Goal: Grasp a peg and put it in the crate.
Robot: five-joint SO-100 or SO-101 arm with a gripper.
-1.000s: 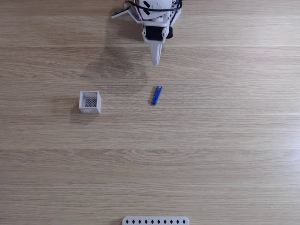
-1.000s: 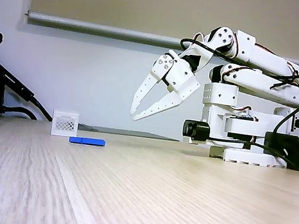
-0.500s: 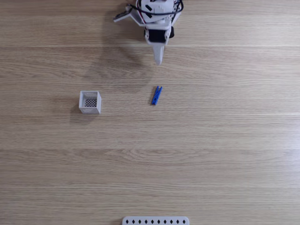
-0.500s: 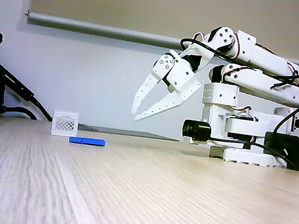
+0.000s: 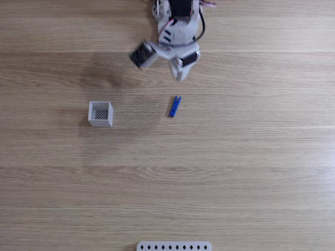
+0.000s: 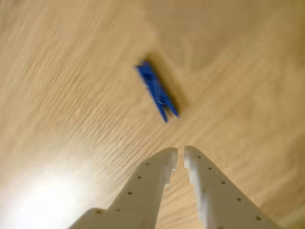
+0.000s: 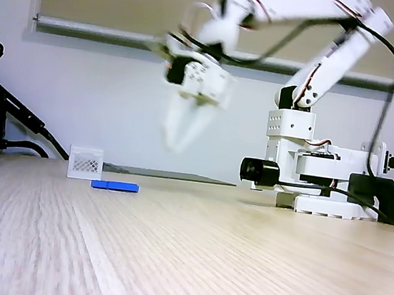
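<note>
**Q:** Where are the task's things found?

**A:** In a fixed view from above, the blue clothespin peg (image 5: 175,106) is seen lying flat on the wooden table (image 5: 235,167), near the middle and slightly tilted. The white crate (image 5: 100,114) is placed well apart to its left, upright and holding nothing. A white perforated strip (image 5: 174,246) is seen at the near edge. In the low fixed view, the peg (image 7: 114,185) is seen just in front of the crate (image 7: 85,162), though the two are in fact apart.

**Q:** How is the gripper held?

**A:** The gripper (image 5: 180,76) is shown above the table, just beyond the far end of the peg. In the wrist view, the gripper (image 6: 180,157) is seen with its two white fingers (image 6: 152,179) almost together, only a narrow slit being left between the tips; nothing is held. The peg (image 6: 156,90) is seen ahead of the tips, untouched. In the low fixed view, the gripper (image 7: 177,145) is blurred and is held well above the table.

**Q:** Which step is in hand?

**A:** The approach is judged to be under way; the grasp is not yet made.

**Q:** What is called for next?

**A:** The jaws are to be widened, aligned across the peg's slim width, and lowered around its middle before closing. Carriage left to the crate is then required.
</note>
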